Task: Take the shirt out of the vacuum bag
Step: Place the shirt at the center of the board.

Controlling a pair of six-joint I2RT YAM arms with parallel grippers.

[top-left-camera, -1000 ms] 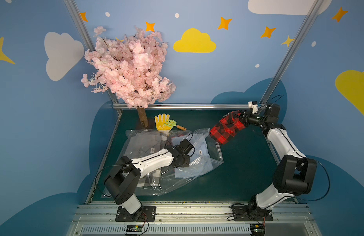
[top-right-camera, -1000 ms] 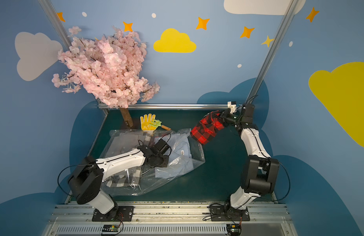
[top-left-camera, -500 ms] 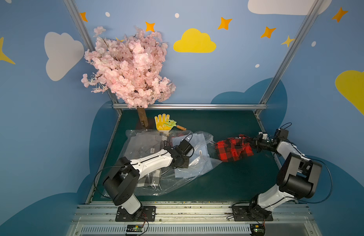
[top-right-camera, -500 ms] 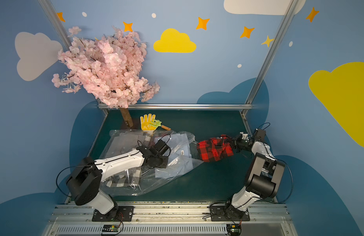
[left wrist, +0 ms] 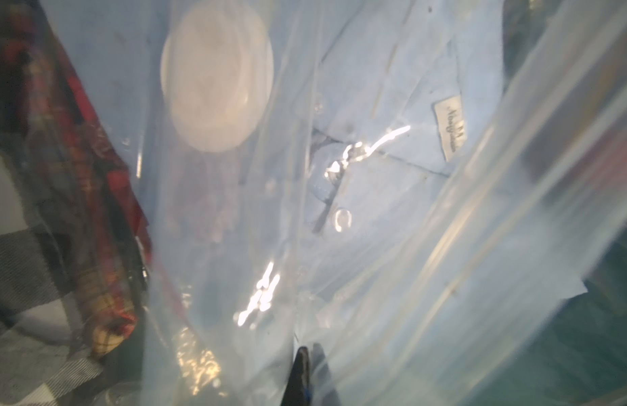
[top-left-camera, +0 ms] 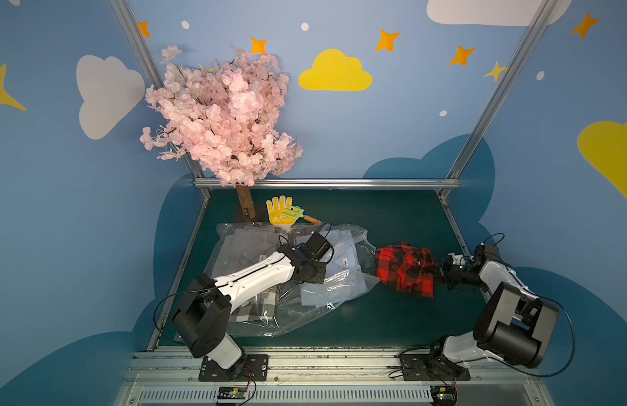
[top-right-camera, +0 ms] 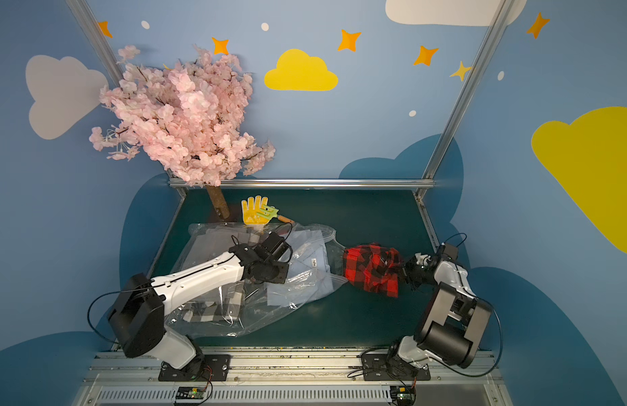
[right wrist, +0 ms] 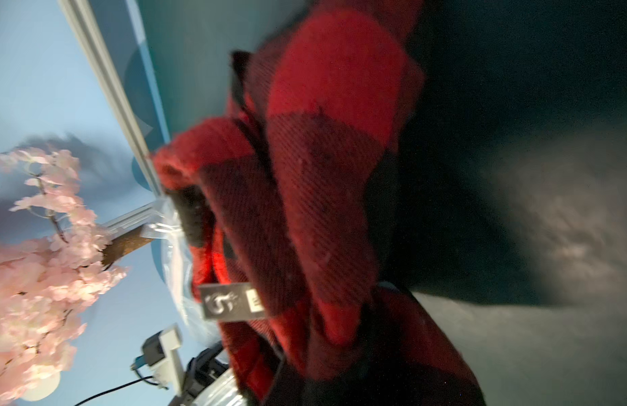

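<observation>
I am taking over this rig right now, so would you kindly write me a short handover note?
Left tool: shut, apparently pinching the film of the vacuum bag.
Right tool: shut on the red checked shirt.
Position: that shirt is outside the bag, beside it on the right arm's side, low over the table.
Done: shirt pulled out.
Left: set it down clear of the bag and release. A light blue shirt lies inside the bag.
</observation>
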